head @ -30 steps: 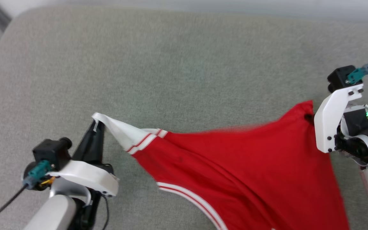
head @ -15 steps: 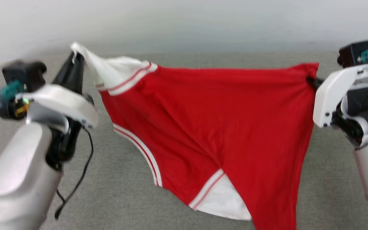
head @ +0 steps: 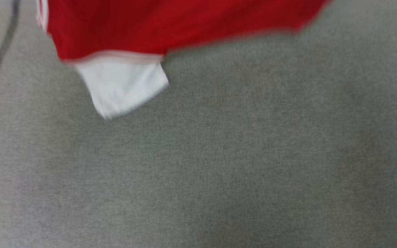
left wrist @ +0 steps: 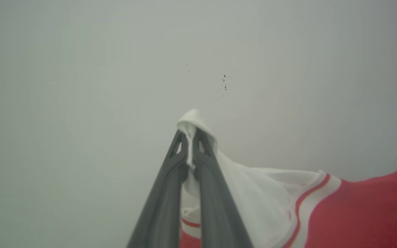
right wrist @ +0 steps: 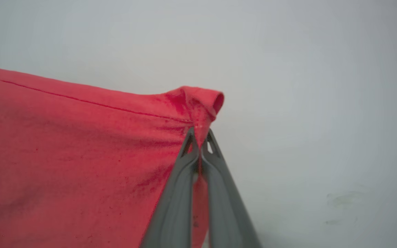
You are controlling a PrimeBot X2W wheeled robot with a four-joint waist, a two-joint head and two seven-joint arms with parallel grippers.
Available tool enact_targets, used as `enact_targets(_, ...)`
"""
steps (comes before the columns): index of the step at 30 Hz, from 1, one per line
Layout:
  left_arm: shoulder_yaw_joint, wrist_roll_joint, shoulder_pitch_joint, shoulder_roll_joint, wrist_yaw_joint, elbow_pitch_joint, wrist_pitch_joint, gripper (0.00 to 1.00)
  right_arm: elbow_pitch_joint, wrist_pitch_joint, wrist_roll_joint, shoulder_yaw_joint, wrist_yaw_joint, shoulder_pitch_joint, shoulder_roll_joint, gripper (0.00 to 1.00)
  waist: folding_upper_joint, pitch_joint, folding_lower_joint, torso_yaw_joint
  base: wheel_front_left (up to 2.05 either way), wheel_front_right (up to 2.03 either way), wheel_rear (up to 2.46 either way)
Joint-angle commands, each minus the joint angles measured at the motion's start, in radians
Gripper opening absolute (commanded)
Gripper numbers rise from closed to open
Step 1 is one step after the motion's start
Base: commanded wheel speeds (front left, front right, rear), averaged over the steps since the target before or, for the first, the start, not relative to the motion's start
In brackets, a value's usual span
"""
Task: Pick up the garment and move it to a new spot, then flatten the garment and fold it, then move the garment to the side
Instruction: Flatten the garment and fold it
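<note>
Red garment (head: 184, 24) clamped: L pincer (left wrist: 190, 133), R pincer (right wrist: 200, 135).

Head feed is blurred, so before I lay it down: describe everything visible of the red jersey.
The garment is a thin bright red jersey with white, red-striped trim and a white flap. It hangs stretched between the two grippers above the grey surface. The left gripper is shut on a white corner, the right gripper on a red hemmed corner. The flap dangles lowest; blur hides whether it touches the surface.
</note>
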Motion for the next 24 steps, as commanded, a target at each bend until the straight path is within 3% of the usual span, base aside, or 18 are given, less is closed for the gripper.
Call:
enact_targets(1,0.004,0.018,-0.073,0.015,-0.009,0.017,-0.008,0.00,0.005,-0.030,-0.013,-0.003,-0.001,-0.071,0.000,0.00,0.0000,0.088,0.0000,-0.011,0.00,0.00,0.00)
enact_targets(7,0.008,0.055,-0.306,0.047,-0.038,0.069,-0.004,0.00,0.038,-0.094,-0.026,0.017,-0.001,-0.280,-0.014,0.00,0.0000,0.191,0.0000,-0.013,0.00,0.00,0.00)
enact_targets(12,0.000,0.061,-0.405,0.047,-0.054,0.120,0.007,0.00,0.106,-0.108,-0.028,0.049,-0.001,-0.390,-0.018,0.00,0.0000,0.269,0.0000,-0.003,0.00,0.00,0.00)
enact_targets(18,0.001,0.025,-0.379,0.015,-0.077,0.203,-0.012,0.00,0.217,-0.139,-0.004,0.098,-0.001,-0.449,-0.008,0.00,0.0000,0.340,0.0000,0.019,0.00,0.00,0.00)
enact_targets(24,0.001,-0.026,-0.297,-0.022,-0.111,0.305,-0.043,0.00,0.347,-0.204,0.035,0.143,-0.001,-0.397,-0.006,0.00,0.0000,0.346,0.0000,0.041,0.00,0.00,0.00)
